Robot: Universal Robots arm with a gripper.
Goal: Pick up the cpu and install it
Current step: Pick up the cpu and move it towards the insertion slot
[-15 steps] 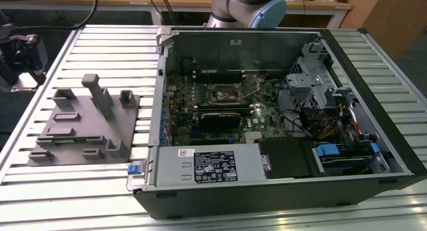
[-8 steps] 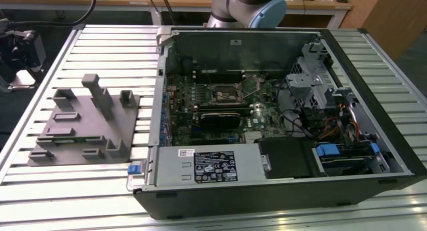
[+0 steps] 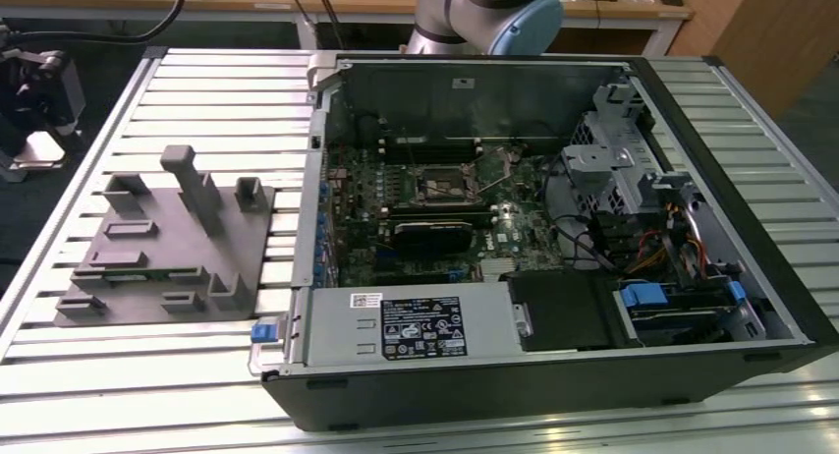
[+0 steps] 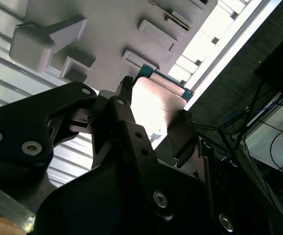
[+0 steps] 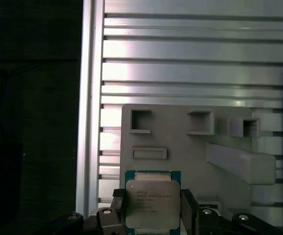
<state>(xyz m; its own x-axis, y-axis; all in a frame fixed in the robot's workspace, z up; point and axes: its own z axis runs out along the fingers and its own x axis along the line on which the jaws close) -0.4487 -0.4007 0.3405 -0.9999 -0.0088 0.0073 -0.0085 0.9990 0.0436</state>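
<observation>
In the exterior view an open computer case lay on a slatted metal table. The black socket sat near the middle of its board, and the power supply lay at six o'clock from that socket. With the case as the dial's centre, the grey tray sat at nine o'clock, toward the exterior view's left and just beside the case, and the arm stood at twelve o'clock. In the second wrist view the gripper was clenched on the cpu, its black fingers pressed against two opposite edges. The chip's face glared pale, with a teal edge along one side. The tray and its raised blocks lay beyond, well apart from the chip. In the first wrist view the cpu showed its silver-grey top between the fingers of the gripper. It was held clear above the tray, with the slats of the table behind.
</observation>
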